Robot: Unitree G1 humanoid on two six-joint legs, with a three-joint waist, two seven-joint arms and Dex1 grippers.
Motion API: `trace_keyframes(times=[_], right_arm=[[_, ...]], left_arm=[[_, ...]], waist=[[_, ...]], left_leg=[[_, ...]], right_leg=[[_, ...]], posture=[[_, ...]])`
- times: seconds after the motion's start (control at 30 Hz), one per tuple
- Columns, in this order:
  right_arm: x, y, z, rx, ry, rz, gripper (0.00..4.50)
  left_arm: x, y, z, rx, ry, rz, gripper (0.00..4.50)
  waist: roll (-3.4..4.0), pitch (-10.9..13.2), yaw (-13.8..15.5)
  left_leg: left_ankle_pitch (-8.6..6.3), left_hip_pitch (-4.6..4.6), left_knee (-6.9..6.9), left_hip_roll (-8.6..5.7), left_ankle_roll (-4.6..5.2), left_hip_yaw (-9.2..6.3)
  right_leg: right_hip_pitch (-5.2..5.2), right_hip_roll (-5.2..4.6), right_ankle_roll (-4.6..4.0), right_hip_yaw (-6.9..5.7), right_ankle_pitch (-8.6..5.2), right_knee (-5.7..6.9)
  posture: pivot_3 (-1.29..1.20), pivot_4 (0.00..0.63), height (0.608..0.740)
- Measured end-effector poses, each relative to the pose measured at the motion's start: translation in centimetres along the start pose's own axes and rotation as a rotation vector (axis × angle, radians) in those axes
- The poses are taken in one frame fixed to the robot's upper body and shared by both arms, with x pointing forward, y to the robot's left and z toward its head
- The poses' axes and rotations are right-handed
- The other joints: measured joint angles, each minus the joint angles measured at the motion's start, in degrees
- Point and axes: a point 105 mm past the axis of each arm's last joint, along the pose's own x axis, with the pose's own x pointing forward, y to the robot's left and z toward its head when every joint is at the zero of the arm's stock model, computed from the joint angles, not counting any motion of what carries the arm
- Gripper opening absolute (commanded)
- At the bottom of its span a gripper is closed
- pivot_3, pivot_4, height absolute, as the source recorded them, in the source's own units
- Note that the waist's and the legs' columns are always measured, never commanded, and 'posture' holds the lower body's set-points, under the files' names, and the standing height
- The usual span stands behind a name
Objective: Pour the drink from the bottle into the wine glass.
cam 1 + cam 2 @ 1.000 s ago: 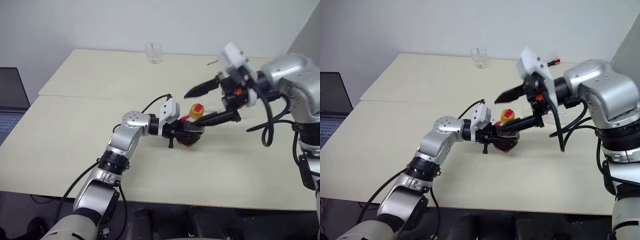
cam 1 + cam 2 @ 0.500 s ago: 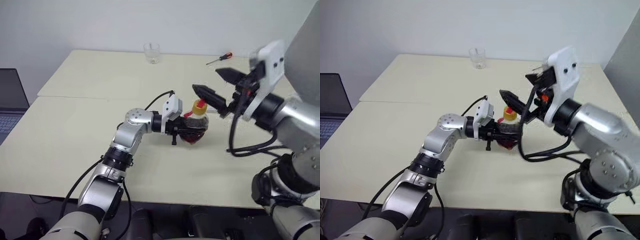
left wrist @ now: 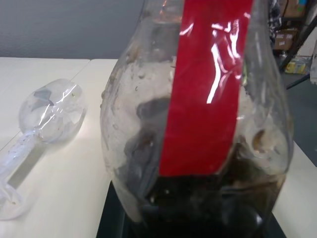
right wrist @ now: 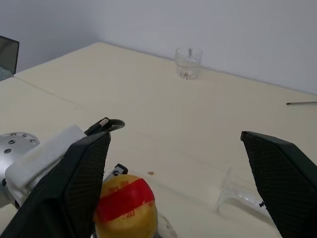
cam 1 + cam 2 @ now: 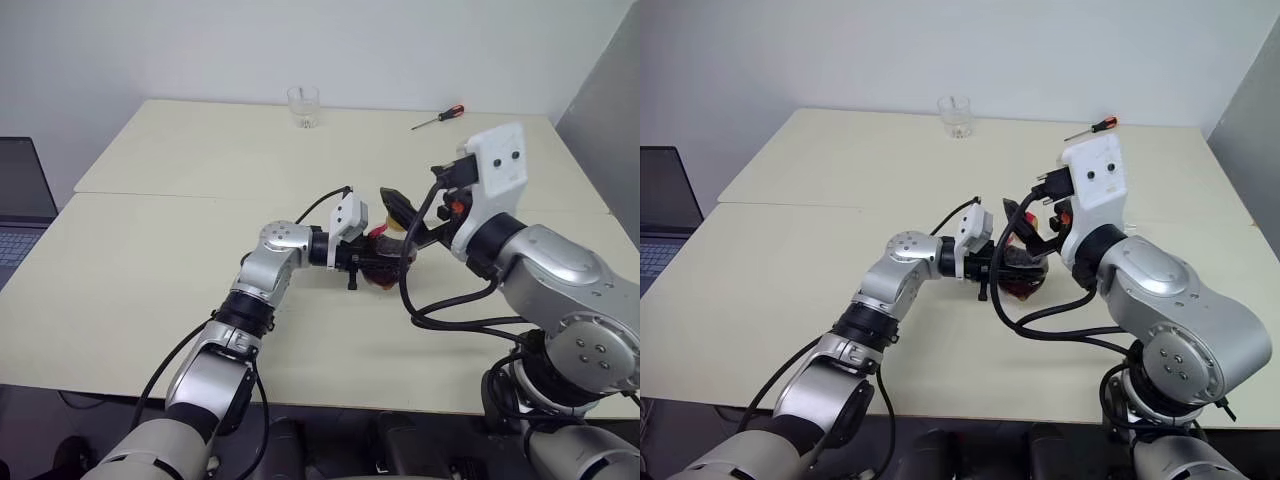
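Observation:
The bottle is held upright above the middle of the table, and my left gripper is shut on its rounded body from the side. Close up it shows a red label strip and the dark drink low inside. My right gripper hangs open just above the yellow-red cap, one finger on each side and neither touching it. The wine glass lies on its side on the table just beyond the bottle, and its foot and stem show between my right fingers.
A short clear tumbler stands at the table's far edge. A screwdriver lies at the far right. A laptop sits off the table's left side. A seam crosses the tabletop.
My right arm has swung in and turned, bringing its open gripper to the bottle's cap. The left gripper has kept its hold on the bottle in place.

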Motion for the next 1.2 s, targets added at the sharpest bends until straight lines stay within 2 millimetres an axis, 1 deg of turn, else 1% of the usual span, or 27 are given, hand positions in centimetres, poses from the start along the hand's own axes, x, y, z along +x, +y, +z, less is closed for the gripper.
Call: trace_keyframes(times=[0.07,0.27,0.47,0.67,0.77,1.0,1.2], right_arm=[[0.1,0.1,-0.2,0.007,0.006,-0.01,4.5],[0.3,0.0,0.1,0.033,-0.013,-0.045,4.5],[0.4,-0.1,0.0,0.036,-0.009,-0.067,4.5],[0.6,0.2,-0.4,0.049,-0.004,-0.058,4.5],[0.9,0.1,-0.6,0.064,-0.008,-0.065,4.5],[1.6,0.0,-0.5,0.085,-0.038,-0.065,4.5],[1.5,-0.2,-0.9,0.091,-0.046,-0.054,4.5]], left_arm=[[0.0,0.0,0.0,0.0,-0.001,-0.001,0.77],[0.0,0.0,0.0,0.001,-0.002,0.0,0.77],[0.0,0.1,0.0,0.001,-0.001,0.004,0.77],[-0.2,0.3,0.3,0.01,0.001,0.012,0.77],[-0.4,0.6,0.5,0.015,-0.01,0.038,0.77],[-0.4,0.6,0.9,0.023,-0.015,0.057,0.77],[-0.4,0.7,0.9,0.023,-0.01,0.059,0.77]], waist=[[0.0,0.0,0.0],[0.0,0.0,0.0],[0.0,0.0,0.0],[0.0,0.0,0.0],[0.0,0.0,0.0],[0.0,0.0,0.0],[0.0,0.0,0.0]], left_leg=[[0.0,0.0,0.01,0.0,0.0,0.0],[0.0,0.0,0.0,-0.01,0.0,-0.01],[0.0,-0.01,0.0,-0.01,0.0,-0.02],[0.0,-0.01,-0.01,-0.01,0.0,-0.03],[0.0,-0.01,-0.01,-0.01,0.0,-0.03],[0.0,-0.02,-0.05,0.0,0.0,-0.03],[0.0,-0.03,-0.08,0.0,0.0,-0.01]], right_leg=[[0.0,0.0,0.0,-0.01,0.0,0.0],[0.0,0.0,0.0,-0.04,-0.01,-0.01],[0.01,0.0,0.0,-0.05,-0.01,-0.02],[0.0,0.0,0.0,-0.06,-0.01,-0.02],[0.0,0.0,0.0,-0.06,-0.01,-0.04],[0.01,0.0,0.0,-0.07,-0.01,-0.1],[0.02,0.0,0.0,-0.07,-0.01,-0.18]], posture=[[0.0,0.15,0.74],[0.0,0.15,0.74],[0.0,0.15,0.74],[0.0,0.15,0.74],[0.0,0.15,0.74],[0.0,0.15,0.74],[0.0,0.15,0.74]])
